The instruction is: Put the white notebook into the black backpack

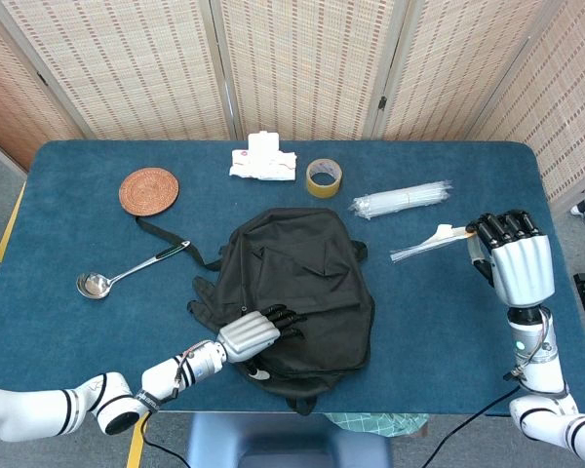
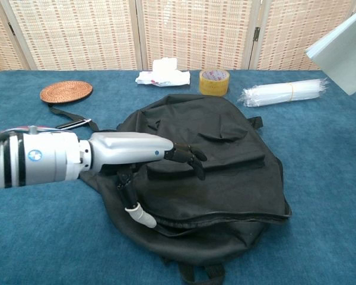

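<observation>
The black backpack (image 1: pixel 307 288) lies flat in the middle of the blue table (image 1: pixel 68 322), and the chest view shows its zipper line running along the near edge (image 2: pixel 225 178). My left hand (image 1: pixel 258 334) rests on its near left part, fingers stretched over the front panel (image 2: pixel 166 155), thumb hanging down at the zipper edge. Nothing shows in its grasp. Off to the right, my right hand (image 1: pixel 512 255) holds the white notebook (image 1: pixel 431 241) above the table, tilted. In the chest view only a notebook corner (image 2: pixel 344 46) shows at the top right.
A woven coaster (image 1: pixel 148 190) and a metal ladle (image 1: pixel 127 271) lie to the left. At the back are a white tissue pack (image 1: pixel 263 161), a roll of tape (image 1: pixel 324 176) and a bundle of clear straws (image 1: pixel 402 200). A folding screen stands behind the table.
</observation>
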Controlling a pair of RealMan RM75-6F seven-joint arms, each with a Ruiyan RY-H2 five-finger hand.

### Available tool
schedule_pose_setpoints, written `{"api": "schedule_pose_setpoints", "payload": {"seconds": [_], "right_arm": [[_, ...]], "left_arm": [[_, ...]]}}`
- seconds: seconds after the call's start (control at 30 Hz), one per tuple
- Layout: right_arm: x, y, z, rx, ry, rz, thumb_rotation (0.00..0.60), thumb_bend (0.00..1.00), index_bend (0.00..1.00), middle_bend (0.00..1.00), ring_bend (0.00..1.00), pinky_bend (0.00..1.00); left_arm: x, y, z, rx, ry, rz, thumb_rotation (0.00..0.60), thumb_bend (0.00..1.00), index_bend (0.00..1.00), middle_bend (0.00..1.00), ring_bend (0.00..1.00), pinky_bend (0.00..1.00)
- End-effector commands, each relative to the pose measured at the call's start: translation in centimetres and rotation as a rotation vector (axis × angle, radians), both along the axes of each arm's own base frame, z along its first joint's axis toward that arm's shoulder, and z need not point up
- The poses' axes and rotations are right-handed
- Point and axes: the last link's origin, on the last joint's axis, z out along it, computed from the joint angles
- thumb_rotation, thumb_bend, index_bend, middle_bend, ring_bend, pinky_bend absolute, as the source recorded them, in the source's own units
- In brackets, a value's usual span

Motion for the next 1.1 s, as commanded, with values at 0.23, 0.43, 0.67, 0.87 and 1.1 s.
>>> {"api": "schedule_pose_setpoints", "payload": {"seconds": [0.23, 0.43, 0.67, 0.87, 1.1], "right_arm": [[-0.2, -0.1, -0.2, 0.005, -0.001, -0.006, 0.6, 0.51, 0.91, 0.56, 0.53, 0.42], [-0.2, 0.0, -0.1, 0.002, -0.001, -0.005, 0.6, 0.51, 0.91, 0.56, 0.53, 0.42], [-0.4, 0.2, 0.1, -0.004, -0.004, -0.01, 0.6, 0.51, 0.91, 0.56, 0.53, 0.42], [-0.4, 0.3, -0.1, 0.003, -0.006, -0.013, 0.6, 0.51, 0.91, 0.56, 0.53, 0.42], [-0.5, 0.4, -0.1, 0.0, -0.008, -0.015, 0.6, 0.51, 0.91, 0.56, 0.53, 0.42]], "left_arm": [[0.9, -0.2, -1.3, -0.051, -0.034, 0.068, 0.6, 0.2, 0.27, 0.1, 0.08, 0.0], [1.9, 0.3, -1.9, -0.098, -0.089, 0.153, 0.6, 0.2, 0.31, 0.11, 0.09, 0.0], [1.8, 1.1, -2.3, -0.115, -0.098, 0.213, 0.6, 0.2, 0.32, 0.12, 0.09, 0.0], [1.5, 1.3, -2.5, -0.103, -0.107, 0.23, 0.6, 0.22, 0.33, 0.13, 0.09, 0.0], [1.2, 1.6, -2.8, -0.081, -0.127, 0.251, 0.6, 0.34, 0.43, 0.17, 0.12, 0.0]]}}
